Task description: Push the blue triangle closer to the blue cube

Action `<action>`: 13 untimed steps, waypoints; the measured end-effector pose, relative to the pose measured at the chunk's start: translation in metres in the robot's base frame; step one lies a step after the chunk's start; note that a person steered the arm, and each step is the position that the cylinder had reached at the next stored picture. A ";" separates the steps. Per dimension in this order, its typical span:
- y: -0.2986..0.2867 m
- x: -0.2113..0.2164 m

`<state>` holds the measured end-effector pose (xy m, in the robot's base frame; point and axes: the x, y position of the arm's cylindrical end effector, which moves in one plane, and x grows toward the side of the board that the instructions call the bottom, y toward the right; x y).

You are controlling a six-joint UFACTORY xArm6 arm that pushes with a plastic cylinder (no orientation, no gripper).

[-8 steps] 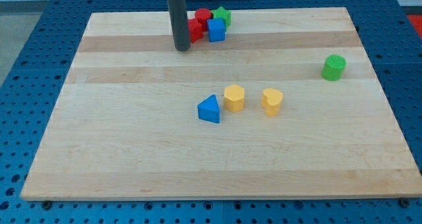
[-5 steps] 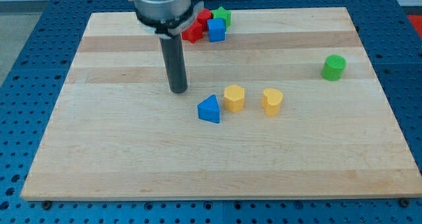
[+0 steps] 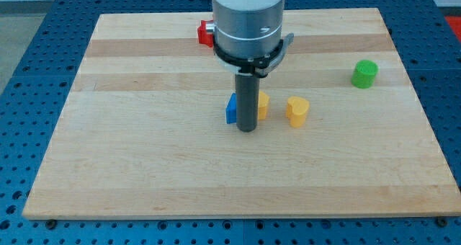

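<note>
My tip (image 3: 247, 129) rests on the board just below the blue triangle (image 3: 230, 109), at the view's middle. The dark rod covers most of the triangle; only its left part shows. The blue cube is hidden behind the arm's grey body near the view's top. A yellow block (image 3: 263, 104) peeks out right of the rod, touching or very near the triangle.
A second yellow block (image 3: 297, 110) sits right of the rod. A green cylinder (image 3: 364, 73) stands at the right. A red block (image 3: 205, 34) shows at the top, left of the arm; the other blocks of that cluster are hidden. The wooden board (image 3: 144, 166) lies on a blue perforated table.
The rod has moved from the top cluster down and to the right, and its tip now sits just below the blue triangle. The arm's body now hides the top cluster.
</note>
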<state>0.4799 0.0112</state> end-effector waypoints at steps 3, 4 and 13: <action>-0.029 -0.011; -0.038 -0.018; -0.016 -0.138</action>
<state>0.3424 -0.0048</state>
